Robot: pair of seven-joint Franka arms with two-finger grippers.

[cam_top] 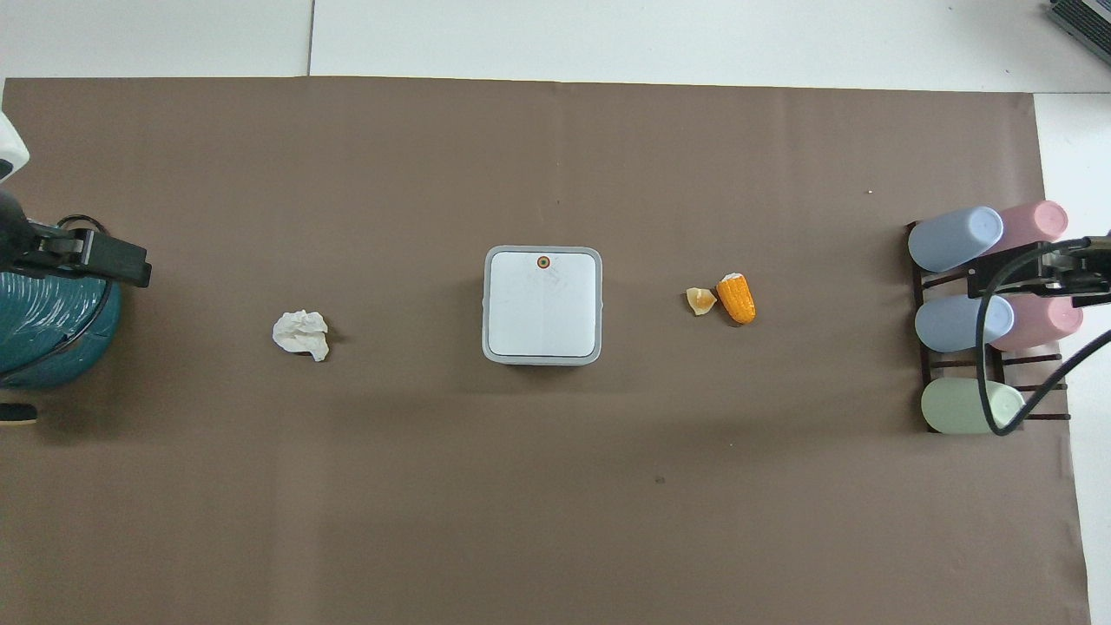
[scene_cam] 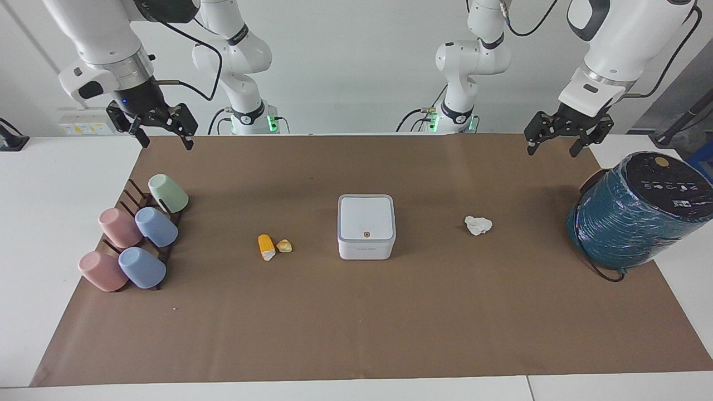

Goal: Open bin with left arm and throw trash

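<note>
Meanwhile, both grippers hang empty with jaws spread wide — the left gripper (scene_cam: 560, 140) above the teal wrapped cylinder (scene_cam: 635, 220), the right gripper (scene_cam: 161, 133) above the rack of 5 pastel cups (scene_cam: 136, 234). Mid-table, the bin (scene_cam: 366, 225) sits lid shut, its front lettering unreadable — paper wad (scene_cam: 478, 225) toward the left arm's end, orange scrap (scene_cam: 266, 246) and yellowish lump (scene_cam: 284, 245) toward the right's.

Bright, even light from above; both views sharp, with soft short shadows under the bin (scene_cam: 366, 225) and paper wad (scene_cam: 478, 225).
</note>
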